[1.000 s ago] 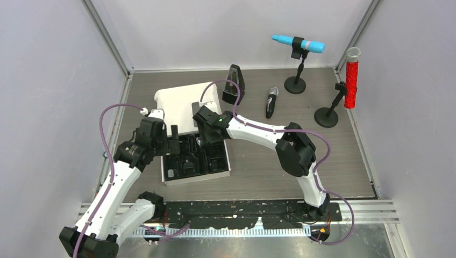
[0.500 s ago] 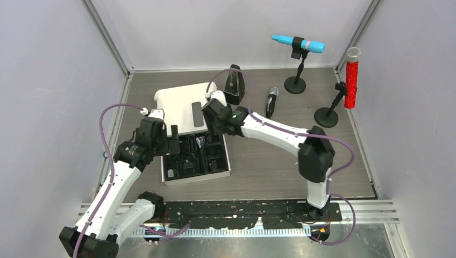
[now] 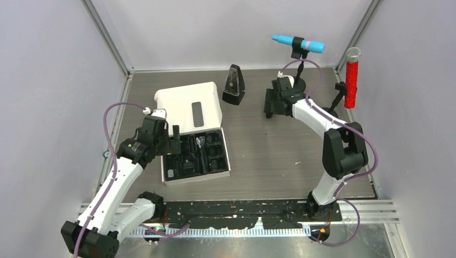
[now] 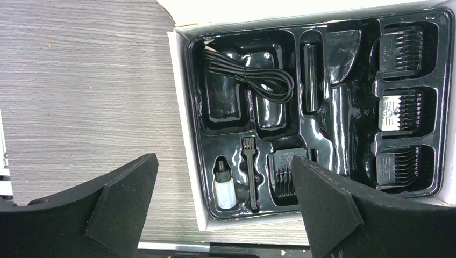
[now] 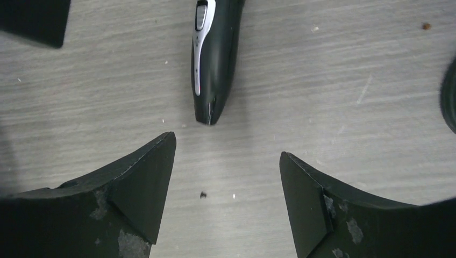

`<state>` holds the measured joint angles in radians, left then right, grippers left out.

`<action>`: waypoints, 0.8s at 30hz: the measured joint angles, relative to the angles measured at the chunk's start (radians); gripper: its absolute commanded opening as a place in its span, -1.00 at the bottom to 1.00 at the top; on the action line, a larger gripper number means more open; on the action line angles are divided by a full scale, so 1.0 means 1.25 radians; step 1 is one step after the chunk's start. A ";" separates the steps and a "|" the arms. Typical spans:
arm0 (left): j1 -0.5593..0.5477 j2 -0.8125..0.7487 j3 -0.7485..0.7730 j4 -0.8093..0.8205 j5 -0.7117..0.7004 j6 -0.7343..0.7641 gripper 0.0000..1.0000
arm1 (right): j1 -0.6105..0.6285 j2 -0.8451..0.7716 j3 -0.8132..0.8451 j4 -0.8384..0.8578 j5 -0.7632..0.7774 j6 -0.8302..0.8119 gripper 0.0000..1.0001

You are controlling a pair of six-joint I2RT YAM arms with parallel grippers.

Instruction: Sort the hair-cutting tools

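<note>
Right hand [image 5: 226, 156]: fingers spread wide, nothing pinched between them. In the right wrist view the clipper [image 5: 215, 59] is seen at 12 o'clock from the hand, lying flat on the bare bench [image 5: 333, 70], black body with a silver strip along one side. Its narrow end is pointed toward the gap between the fingers and is not touched by either. In the top view this hand [image 3: 271, 105] is placed at about 1 o'clock from the bench centre and most of the clipper is covered by it. The blue microphone [image 3: 298, 43] is noted at 1 o'clock from the hand and the red microphone [image 3: 351, 78] at 3 o'clock, each on a stand with a round base; the metronome [image 3: 234, 85] is upright at 9 o'clock from the hand, apart from it. Left hand [image 4: 223, 161]: fingers fully spread, nothing held, positioned over the left edge of the black tray [image 4: 344, 123] that is seated in a white box [image 4: 183, 107]. In the tray: coiled cable [image 4: 253, 78] in the large compartment at 11 o'clock, cylinder [image 4: 310, 78] in the narrow slot beside it, bottle [image 4: 224, 185] and a small brush [image 4: 248, 177] side by side at 8 o'clock, comb guards [image 4: 400, 110] stacked in three pockets along the 3 o'clock side, and a fourth guard at the near edge. The long central recess is seen unfilled. In the top view the box is located at 9 o'clock from the bench centre, with its white lid [image 3: 183, 105] folded back at 12 o'clock from the tray.
</note>
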<state>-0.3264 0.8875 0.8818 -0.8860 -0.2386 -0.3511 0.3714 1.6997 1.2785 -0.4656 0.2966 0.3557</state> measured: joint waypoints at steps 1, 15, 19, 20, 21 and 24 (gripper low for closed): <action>0.000 0.004 0.000 0.000 0.002 0.001 0.99 | -0.018 0.013 0.000 0.014 -0.021 -0.005 0.59; 0.000 0.063 0.000 0.005 0.006 0.015 0.99 | -0.131 0.259 0.128 0.127 -0.229 -0.015 0.50; 0.000 0.067 0.000 0.005 0.006 0.016 0.99 | -0.140 0.312 0.171 0.134 -0.255 -0.008 0.37; 0.000 0.067 0.000 0.005 0.006 0.016 0.99 | -0.140 0.321 0.176 0.136 -0.260 -0.007 0.34; 0.000 0.067 0.000 0.005 0.005 0.016 0.99 | -0.141 0.324 0.181 0.137 -0.265 -0.005 0.27; 0.000 0.067 0.000 0.005 0.006 0.016 0.99 | -0.142 0.327 0.186 0.139 -0.284 0.000 0.06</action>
<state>-0.3264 0.9718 0.8822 -0.8799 -0.2314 -0.3317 0.1944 2.1086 1.5112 -0.2916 -0.0578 0.3561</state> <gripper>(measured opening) 0.994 0.624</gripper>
